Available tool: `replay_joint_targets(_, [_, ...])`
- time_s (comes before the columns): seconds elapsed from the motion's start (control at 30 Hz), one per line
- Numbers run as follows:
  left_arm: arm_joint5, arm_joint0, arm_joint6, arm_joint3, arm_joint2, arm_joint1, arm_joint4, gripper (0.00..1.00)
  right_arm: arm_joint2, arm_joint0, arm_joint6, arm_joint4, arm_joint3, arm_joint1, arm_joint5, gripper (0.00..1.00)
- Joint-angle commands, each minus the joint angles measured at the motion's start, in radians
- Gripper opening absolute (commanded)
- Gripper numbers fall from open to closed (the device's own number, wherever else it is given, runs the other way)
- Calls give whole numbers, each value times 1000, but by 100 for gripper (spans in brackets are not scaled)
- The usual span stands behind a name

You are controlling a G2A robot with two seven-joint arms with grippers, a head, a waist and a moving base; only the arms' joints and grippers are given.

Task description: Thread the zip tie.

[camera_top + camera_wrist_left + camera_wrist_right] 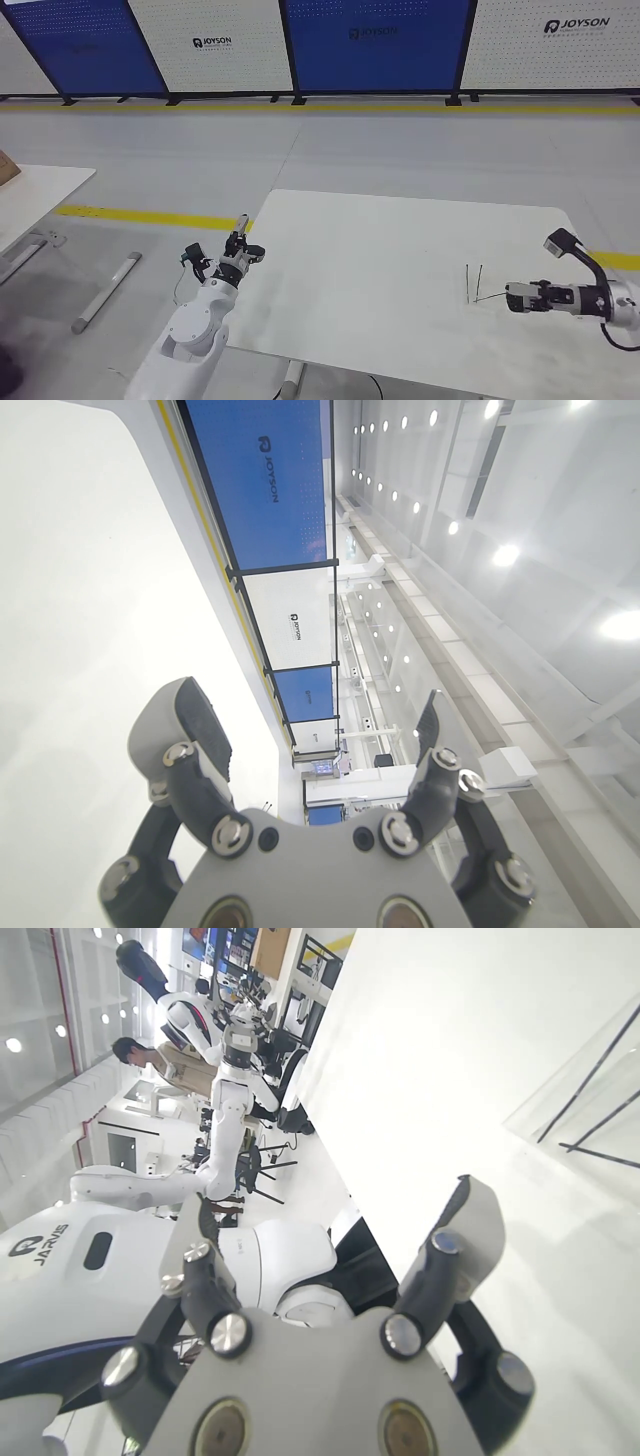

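The white desk (400, 260) takes up the lower middle and right of the top view, with one arm at each side of it. The left arm (200, 320) sits at the desk's left edge, and the left jaws are spread wide with nothing between the pads, pointing off across the room rather than at any work. The right arm (575, 297) lies low over the right end of the desk, and the right jaws are likewise parted and empty. Just beside their tips, but apart from them, lie the zip ties (481, 280) – thin black strands flat on the desk, well away from the left arm. This looks like the very start: nothing is picked up and no threading has begun. The next move probably calls for the right jaws to pinch one strand cleanly (they lie close together, so snagging two is a risk). The right wrist view shows a faint clear outline around the zip ties (600, 1156) – whether it is a bag or a flat sheet, I cannot tell.
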Motion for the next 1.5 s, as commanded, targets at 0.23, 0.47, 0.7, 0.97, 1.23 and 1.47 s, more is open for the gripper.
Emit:
replay_joint_targets(0.23, [0, 0, 0, 0, 0, 0, 0, 100, 81, -36, 0, 127, 108, 20, -16, 100])
replay_joint_targets(0.47, [0, 0, 0, 0, 0, 0, 0, 100, 63, -14, 0, 111, 207, 39, 32, 100])
replay_joint_targets(0.7, [0, 0, 0, 0, 0, 0, 0, 100, -70, 120, -35, 4, 338, -8, 126, 100])
replay_joint_targets(0.97, [0, 0, 0, 0, 0, 0, 0, 100, -110, 166, -64, -38, 380, -28, 151, 100])
replay_joint_targets(1.23, [0, 0, 0, 0, 0, 0, 0, 100, -110, 166, -64, -38, 380, -28, 151, 100])
replay_joint_targets(1.47, [0, 0, 0, 0, 0, 0, 0, 100, -169, 173, -215, -168, 340, -48, 296, 100])
